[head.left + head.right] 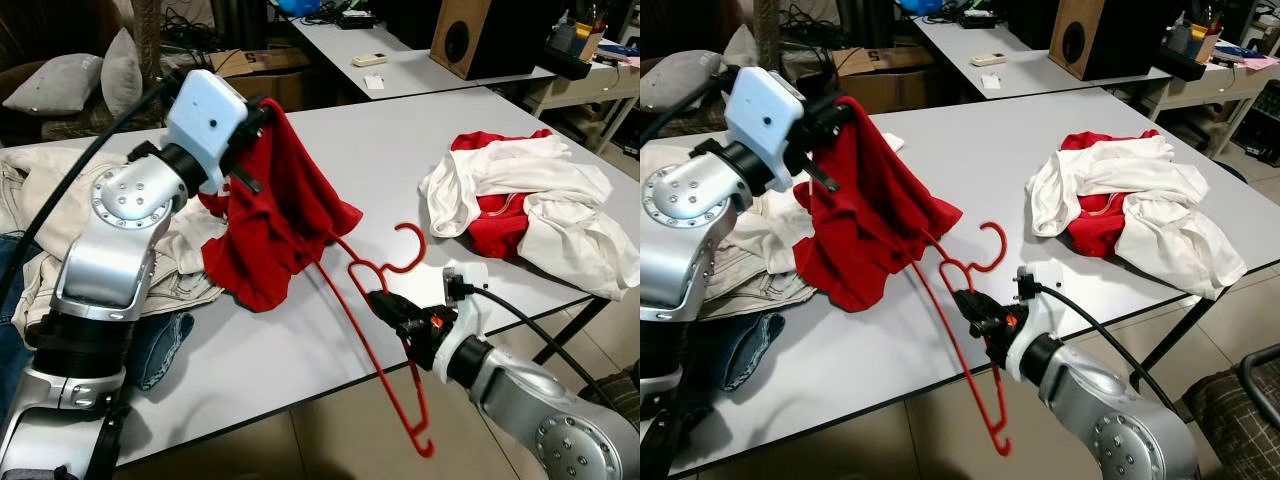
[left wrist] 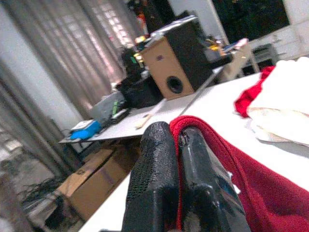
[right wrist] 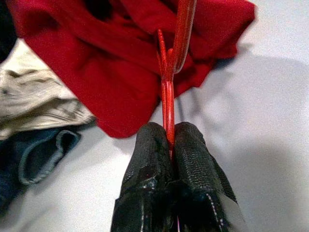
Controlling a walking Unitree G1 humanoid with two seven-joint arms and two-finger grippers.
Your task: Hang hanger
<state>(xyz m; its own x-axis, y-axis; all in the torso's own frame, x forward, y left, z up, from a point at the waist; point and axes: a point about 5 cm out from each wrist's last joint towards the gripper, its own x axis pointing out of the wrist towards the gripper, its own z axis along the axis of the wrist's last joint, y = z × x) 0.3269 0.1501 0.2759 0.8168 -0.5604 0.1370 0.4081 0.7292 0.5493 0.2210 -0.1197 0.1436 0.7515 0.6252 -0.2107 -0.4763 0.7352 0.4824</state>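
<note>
Clothes heap (image 1: 150, 260): pale things and jeans are piled at the left end of the white table (image 1: 400, 150), partly behind the left arm.

Left gripper (image 1: 262, 118): raised above the table, fingers (image 2: 159, 179) pinched tight on a fold of the red shirt (image 1: 275, 225), so the shirt is held up and hangs down to the tabletop.

Red hanger (image 1: 385, 350): one arm is tucked up inside the hanging shirt, the hook (image 1: 408, 248) is turned up over the table near the front edge, and the other arm is stuck out past the edge, down toward the floor.

Right gripper (image 1: 385, 305): low at the front edge of the table, clamped shut on the hanger just below the hook; the red bar is seen squeezed between both fingertips (image 3: 149, 154) in the right wrist view.

Laundry pile (image 1: 520, 205): red and white clothes are bunched on the right side of the table, well apart from the hanger.

Speaker (image 1: 470, 35): a brown box on the far table at the back right.
</note>
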